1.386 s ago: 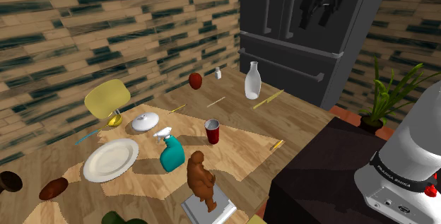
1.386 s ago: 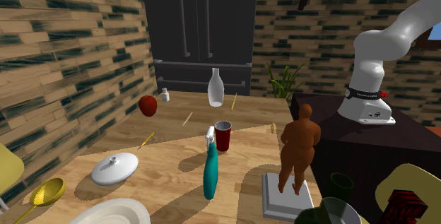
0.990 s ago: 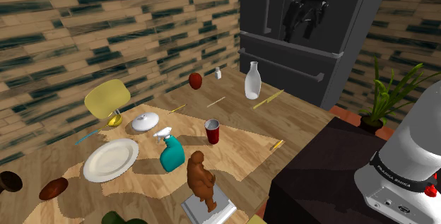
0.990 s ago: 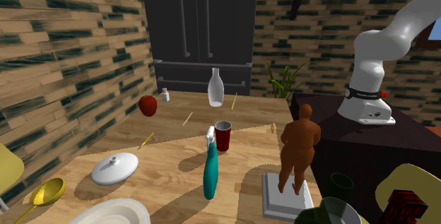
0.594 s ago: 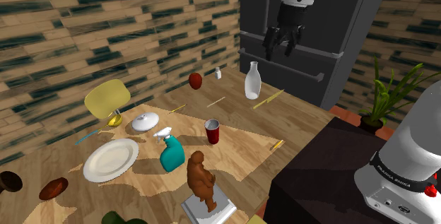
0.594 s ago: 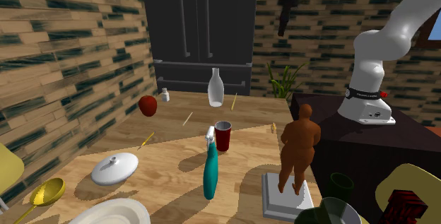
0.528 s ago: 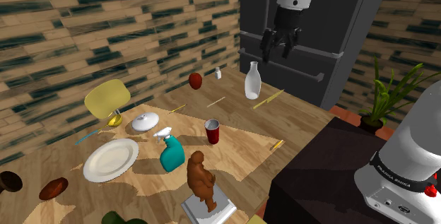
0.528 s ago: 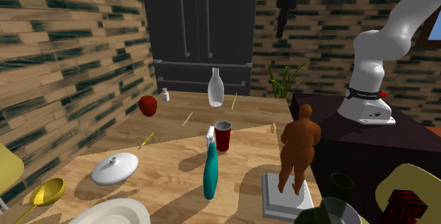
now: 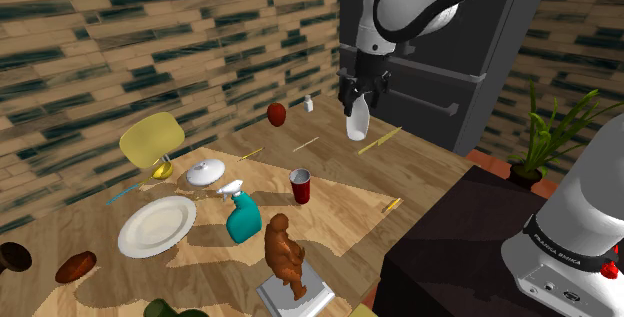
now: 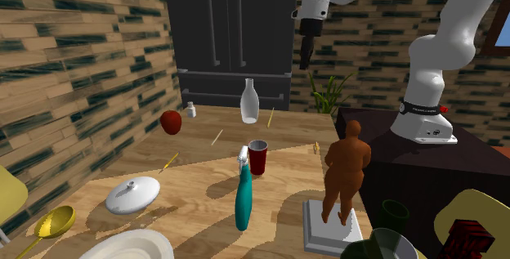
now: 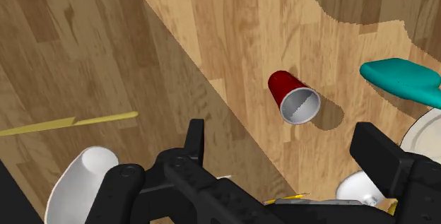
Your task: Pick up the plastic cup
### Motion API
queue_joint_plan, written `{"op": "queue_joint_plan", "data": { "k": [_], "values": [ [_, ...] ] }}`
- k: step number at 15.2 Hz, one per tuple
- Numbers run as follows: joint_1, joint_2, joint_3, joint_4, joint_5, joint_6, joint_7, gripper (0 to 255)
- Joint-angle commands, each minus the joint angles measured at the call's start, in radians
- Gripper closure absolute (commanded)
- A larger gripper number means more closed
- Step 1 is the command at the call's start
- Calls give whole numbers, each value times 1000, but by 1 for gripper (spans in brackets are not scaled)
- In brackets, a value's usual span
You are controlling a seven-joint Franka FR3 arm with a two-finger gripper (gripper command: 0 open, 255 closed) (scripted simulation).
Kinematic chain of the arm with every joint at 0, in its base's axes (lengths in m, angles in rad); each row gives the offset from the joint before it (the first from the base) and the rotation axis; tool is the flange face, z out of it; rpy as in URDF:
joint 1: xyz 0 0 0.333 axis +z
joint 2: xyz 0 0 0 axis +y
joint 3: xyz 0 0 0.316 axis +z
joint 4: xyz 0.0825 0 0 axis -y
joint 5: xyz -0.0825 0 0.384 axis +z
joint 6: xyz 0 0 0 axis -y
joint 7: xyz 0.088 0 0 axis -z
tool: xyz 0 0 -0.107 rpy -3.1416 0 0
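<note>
Gripper (image 9: pixel 360 99) hung high over the table (image 9: pixel 345 203), pointing down, fingers (image 11: pixel 195 136) spread wide with nothing in them. In the shoulder view it overlapped the neck of the white bottle (image 9: pixel 357 122), but the second exterior view showed the gripper (image 10: pixel 305 56) up in the air, well apart from that bottle (image 10: pixel 249 102).

Red cup (image 9: pixel 300 186) stood upright on the wood table, open end up, untouched. It sat between the white bottle and the teal spray bottle (image 9: pixel 243 217), nearer the spray bottle. In the wrist view the cup (image 11: pixel 293 97) showed far below, in line with the gap between the fingers, with a pale inside.

Brown figurine (image 9: pixel 284 251) stood on a grey block at the table's near edge. White plate (image 9: pixel 157 225) and white lid (image 9: pixel 205 172) lay to the shoulder view's left of the spray bottle. Dark cabinet (image 9: pixel 445 55) stood behind the table.
</note>
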Motion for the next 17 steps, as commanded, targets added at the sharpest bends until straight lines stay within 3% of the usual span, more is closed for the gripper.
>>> {"op": "queue_joint_plan", "data": {
  "k": [1,9,17],
  "values": [
    [1,81,15,27,-8,48,19,0],
    [18,395,42,161,-73,194,101,0],
    [71,714,23,371,-146,265,176,0]
  ]
}}
